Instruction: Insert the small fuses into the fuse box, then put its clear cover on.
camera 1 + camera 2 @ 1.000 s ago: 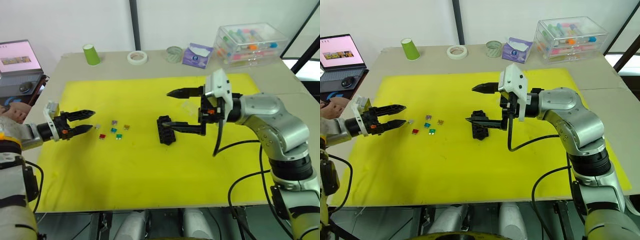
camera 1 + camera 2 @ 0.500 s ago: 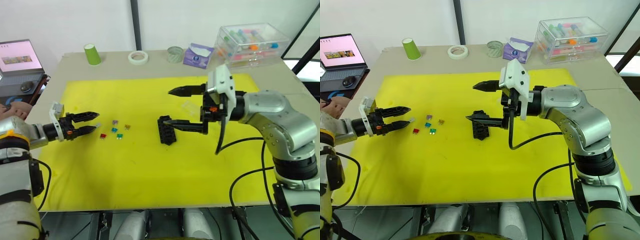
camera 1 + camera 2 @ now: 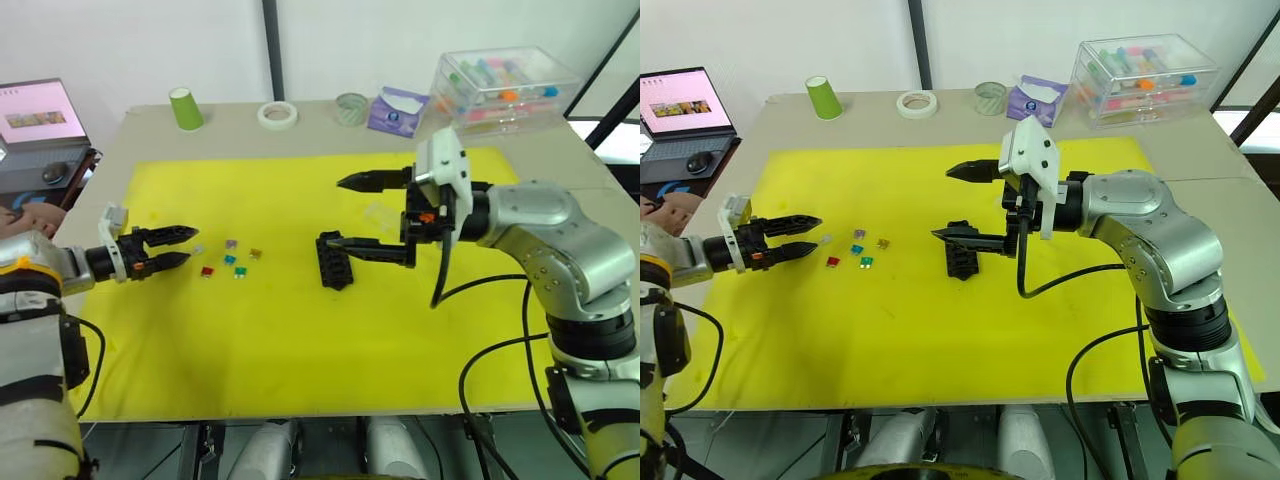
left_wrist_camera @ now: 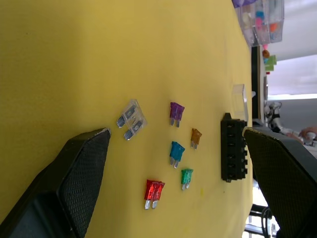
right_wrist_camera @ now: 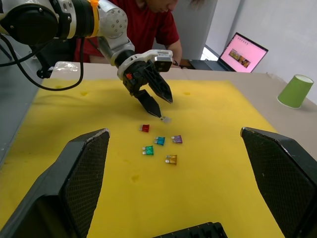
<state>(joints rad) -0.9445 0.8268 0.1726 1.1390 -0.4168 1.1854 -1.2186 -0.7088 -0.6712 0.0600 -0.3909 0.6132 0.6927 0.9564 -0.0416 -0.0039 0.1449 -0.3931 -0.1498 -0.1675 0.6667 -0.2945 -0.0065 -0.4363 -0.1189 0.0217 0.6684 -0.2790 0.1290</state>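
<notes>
In the left eye view, the left gripper (image 3: 180,246) sits at mid-left, fingers parted and empty, just left of the fuses (image 3: 229,261). At centre, the right gripper (image 3: 338,213) gapes wide, holding nothing, over the fuse box (image 3: 332,260). In the left wrist view, the clear cover (image 4: 239,100) lies at upper right beside the box.

We see the right arm (image 3: 540,225) clad in rounded silver-grey shells with black joints — a white camera block (image 3: 440,170) by its wrist and black cables (image 3: 480,360) looping beneath. Our left arm (image 3: 40,270) is silver-grey with an orange ring — both end in tapered black fingers (image 3: 365,182).
</notes>
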